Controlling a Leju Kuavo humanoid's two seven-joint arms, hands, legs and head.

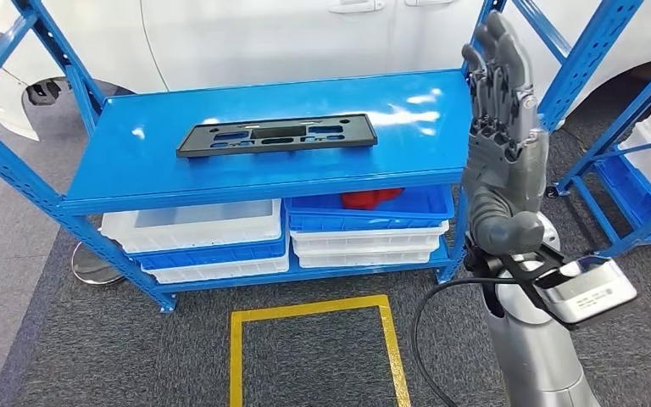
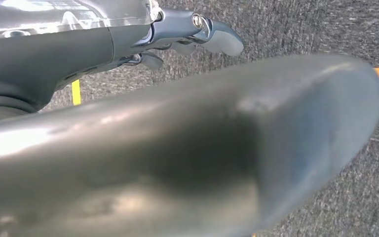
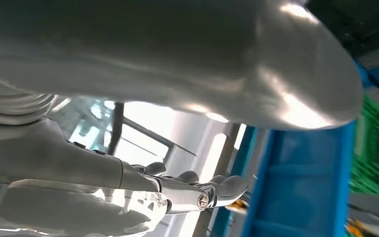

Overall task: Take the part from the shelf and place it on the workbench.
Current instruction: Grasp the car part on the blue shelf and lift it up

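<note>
Head view: the blue shelf (image 1: pixel 220 182) stands ahead on dark grey carpet (image 1: pixel 68 339), its top deck bare along the front edge and at both ends, with open room all around the black part (image 1: pixel 276 136). That part lies flat near the middle of the top deck, long and thin, a rectangular plate pierced by several slots and cut-outs. Below the deck sit white bins (image 1: pixel 193 225) and a blue bin (image 1: pixel 373 210) holding something red (image 1: pixel 371 199). A white car (image 1: pixel 305 42) stands behind the shelf, and yellow floor tape (image 1: pixel 305 309) frames a square in front of it. The right robot hand (image 1: pixel 502 127) is raised upright at the shelf's right end, fingers straight and a little apart, gripping nothing, well clear of the part.

Left wrist view: the left robot hand (image 2: pixel 177 148) hangs over the grey carpet, fingers loosely extended, nothing in it; yellow tape shows beyond.

Right wrist view: the right robot hand's fingers (image 3: pixel 197 190) extend freely beside a blue shelf post (image 3: pixel 301 182), holding nothing.
</note>
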